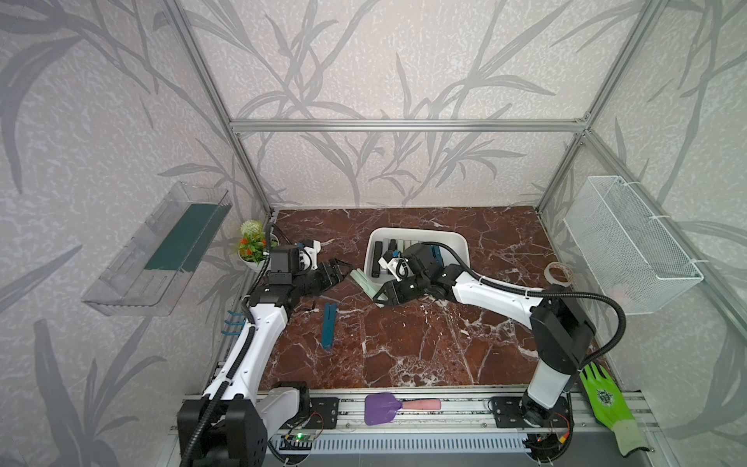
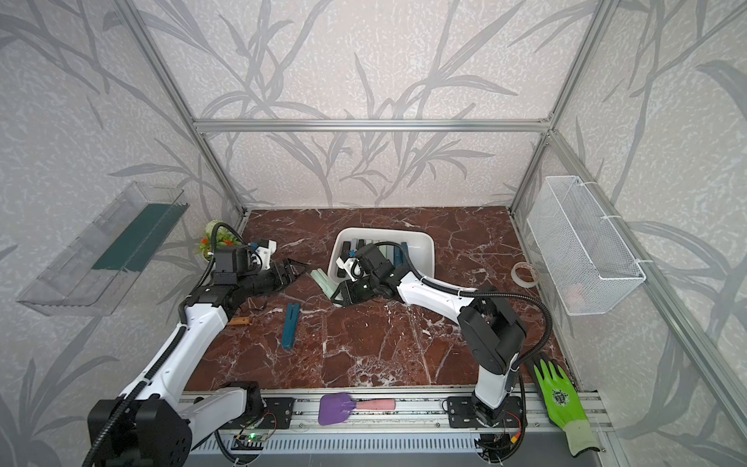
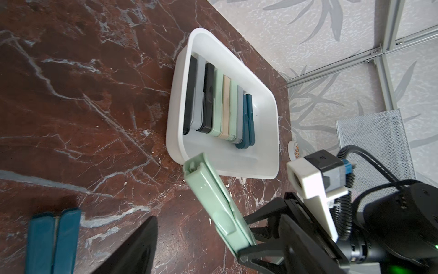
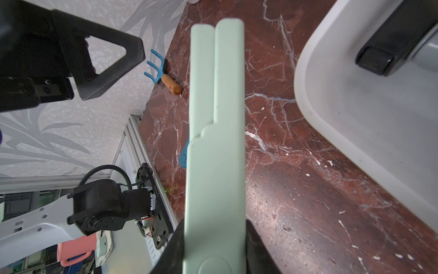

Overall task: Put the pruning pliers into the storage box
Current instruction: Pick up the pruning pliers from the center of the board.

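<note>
Right arm (image 1: 420, 263) hides most pliers (image 1: 377, 256) in the storage box (image 1: 420, 232), both top views — teal pliers (image 3: 53, 242) cropped, left wrist view.

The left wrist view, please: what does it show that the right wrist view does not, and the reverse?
Only the left wrist view shows the full row of pruning pliers in the storage box and the wire-mesh basket. Only the right wrist view shows the blue hand rake. Both show the pale green pliers clamped in the right gripper, the box and the marble table.
</note>
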You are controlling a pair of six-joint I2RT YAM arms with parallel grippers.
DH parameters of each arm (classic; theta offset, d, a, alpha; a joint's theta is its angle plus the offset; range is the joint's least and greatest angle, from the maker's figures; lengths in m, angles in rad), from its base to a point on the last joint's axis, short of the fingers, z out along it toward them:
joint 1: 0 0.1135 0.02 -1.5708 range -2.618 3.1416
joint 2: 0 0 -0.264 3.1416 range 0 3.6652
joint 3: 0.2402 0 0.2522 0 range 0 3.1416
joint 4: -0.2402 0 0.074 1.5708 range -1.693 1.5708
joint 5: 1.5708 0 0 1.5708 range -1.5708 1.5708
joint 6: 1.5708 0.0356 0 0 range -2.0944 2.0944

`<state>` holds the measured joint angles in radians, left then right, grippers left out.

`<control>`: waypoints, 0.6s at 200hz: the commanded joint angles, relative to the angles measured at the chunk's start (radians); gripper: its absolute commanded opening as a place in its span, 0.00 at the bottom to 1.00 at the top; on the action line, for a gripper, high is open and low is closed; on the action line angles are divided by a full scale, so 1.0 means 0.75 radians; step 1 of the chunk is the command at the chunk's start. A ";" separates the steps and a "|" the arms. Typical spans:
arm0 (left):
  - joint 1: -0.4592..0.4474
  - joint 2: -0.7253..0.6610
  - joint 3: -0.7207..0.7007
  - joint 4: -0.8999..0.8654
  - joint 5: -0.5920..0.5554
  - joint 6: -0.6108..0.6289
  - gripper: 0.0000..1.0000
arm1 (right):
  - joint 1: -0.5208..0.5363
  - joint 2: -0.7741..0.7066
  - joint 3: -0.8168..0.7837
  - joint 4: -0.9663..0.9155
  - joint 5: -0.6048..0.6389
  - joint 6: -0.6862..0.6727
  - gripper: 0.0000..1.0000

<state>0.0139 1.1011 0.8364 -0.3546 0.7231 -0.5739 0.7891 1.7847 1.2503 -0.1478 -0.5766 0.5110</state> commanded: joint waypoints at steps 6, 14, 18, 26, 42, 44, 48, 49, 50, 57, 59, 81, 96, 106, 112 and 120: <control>-0.012 0.006 0.022 0.085 0.110 -0.035 0.81 | -0.039 -0.091 -0.021 0.164 -0.109 0.043 0.30; -0.022 0.012 0.023 0.107 0.122 -0.042 0.81 | -0.050 -0.097 -0.033 0.203 -0.127 0.063 0.30; -0.027 0.017 0.022 0.122 0.128 -0.047 0.82 | -0.055 -0.096 -0.038 0.220 -0.137 0.073 0.30; -0.047 0.027 0.027 0.137 0.129 -0.051 0.82 | -0.062 -0.096 -0.045 0.247 -0.150 0.092 0.29; -0.092 0.054 0.048 0.139 0.112 -0.038 0.82 | -0.068 -0.096 -0.052 0.294 -0.154 0.095 0.29; -0.097 0.057 0.050 0.139 0.109 -0.035 0.82 | -0.068 -0.095 -0.052 0.300 -0.154 0.095 0.29; -0.107 0.067 0.055 0.133 0.101 -0.031 0.82 | -0.070 -0.095 -0.058 0.318 -0.154 0.095 0.29; -0.109 0.068 0.056 0.133 0.100 -0.031 0.82 | -0.070 -0.095 -0.058 0.318 -0.154 0.095 0.29; -0.112 0.069 0.056 0.134 0.099 -0.031 0.82 | -0.070 -0.096 -0.058 0.324 -0.154 0.095 0.29; -0.124 0.080 0.063 0.135 0.087 -0.029 0.82 | -0.070 -0.096 -0.061 0.345 -0.154 0.095 0.29; -0.126 0.082 0.064 0.137 0.084 -0.028 0.82 | -0.070 -0.095 -0.061 0.350 -0.154 0.095 0.29; -0.155 0.106 0.085 0.149 0.035 -0.034 0.82 | -0.071 -0.097 -0.067 0.383 -0.215 0.161 0.28; -0.171 0.126 0.106 0.145 0.001 -0.038 0.82 | -0.070 -0.095 -0.071 0.382 -0.211 0.160 0.28; -0.181 0.138 0.112 0.136 -0.032 -0.042 0.82 | -0.068 -0.095 -0.075 0.374 -0.204 0.157 0.28; -0.185 0.143 0.113 0.139 -0.043 -0.048 0.81 | -0.066 -0.095 -0.074 0.366 -0.194 0.145 0.27; -0.194 0.148 0.113 0.144 -0.066 -0.060 0.82 | -0.060 -0.096 -0.074 0.351 -0.181 0.130 0.27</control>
<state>-0.1165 1.2011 0.8886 -0.2672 0.7326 -0.6022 0.7357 1.7504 1.2041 0.0864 -0.6994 0.6178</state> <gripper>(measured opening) 0.816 0.336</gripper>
